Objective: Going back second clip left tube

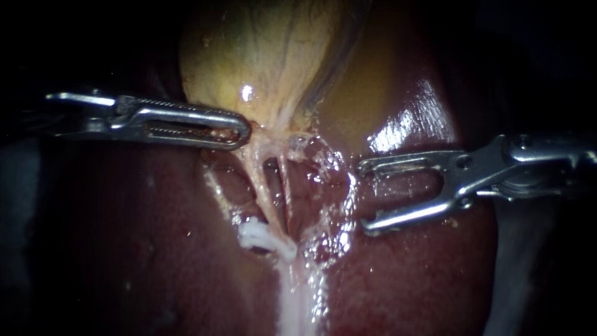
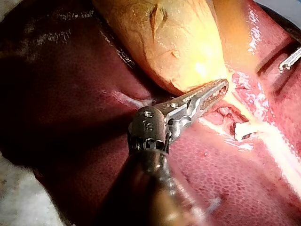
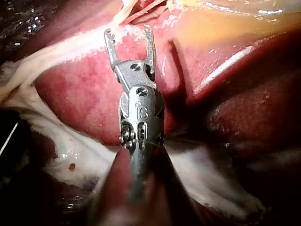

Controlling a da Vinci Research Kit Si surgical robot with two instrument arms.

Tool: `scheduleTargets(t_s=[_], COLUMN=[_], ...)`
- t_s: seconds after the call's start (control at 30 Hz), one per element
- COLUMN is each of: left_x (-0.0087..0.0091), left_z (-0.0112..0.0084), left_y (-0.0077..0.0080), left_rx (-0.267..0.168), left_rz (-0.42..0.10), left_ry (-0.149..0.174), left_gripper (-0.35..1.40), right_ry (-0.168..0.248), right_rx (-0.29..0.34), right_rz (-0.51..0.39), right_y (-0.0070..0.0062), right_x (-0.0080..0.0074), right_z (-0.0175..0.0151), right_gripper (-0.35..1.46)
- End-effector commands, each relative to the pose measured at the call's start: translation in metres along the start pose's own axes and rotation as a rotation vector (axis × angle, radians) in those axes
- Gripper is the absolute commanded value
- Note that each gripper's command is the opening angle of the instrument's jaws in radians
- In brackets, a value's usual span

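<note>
The yellow gallbladder [image 1: 273,56] lies on the dark red liver [image 1: 124,236]. My left instrument [image 1: 239,132] has its slotted jaws shut on the gallbladder's neck tissue, as also shows in the left wrist view [image 2: 214,92]. Two thin pale tubes run down from the neck: the left tube [image 1: 262,186] and the right tube [image 1: 286,190]. A white clip [image 1: 256,235] sits low on the left tube, and it shows ahead of the left jaws [image 2: 241,129]. My right instrument [image 1: 365,196] stands open and empty to the right of the tubes, clear of them [image 3: 129,34].
Wet white tissue [image 1: 298,292] trails down from below the clip. Liver surface glistens right of the gallbladder [image 1: 410,118]. In the right wrist view, pale tissue strands [image 3: 56,117] lie beside the shaft. The right instrument's tip [image 2: 289,60] shows in the left wrist view.
</note>
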State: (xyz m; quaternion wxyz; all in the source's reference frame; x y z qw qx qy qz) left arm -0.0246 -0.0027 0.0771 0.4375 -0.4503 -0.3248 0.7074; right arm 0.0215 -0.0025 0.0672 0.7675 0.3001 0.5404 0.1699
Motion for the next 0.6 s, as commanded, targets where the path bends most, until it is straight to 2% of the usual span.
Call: scheduleTargets(t_s=[0.03, 0.23, 0.6], left_x=[-0.0001, -0.0005, -0.0005], left_z=[0.0004, 0.0011, 0.0013], left_y=[-0.0002, -0.0006, -0.0007], left_rx=[-0.004, -0.005, -0.007], left_rz=[0.001, -0.008, -0.007], left_ry=[-0.005, -0.009, -0.011], left_gripper=[-0.35, -0.35, -0.35], right_ry=[0.0, 0.003, 0.003], right_rx=[-0.001, -0.003, -0.003], right_rz=[0.001, 0.002, 0.002], right_y=[0.0, -0.0001, -0.0001], right_x=[0.0, 0.0002, 0.0002], right_z=[-0.0001, -0.0002, -0.0002], right_gripper=[0.49, 0.49, 0.49])
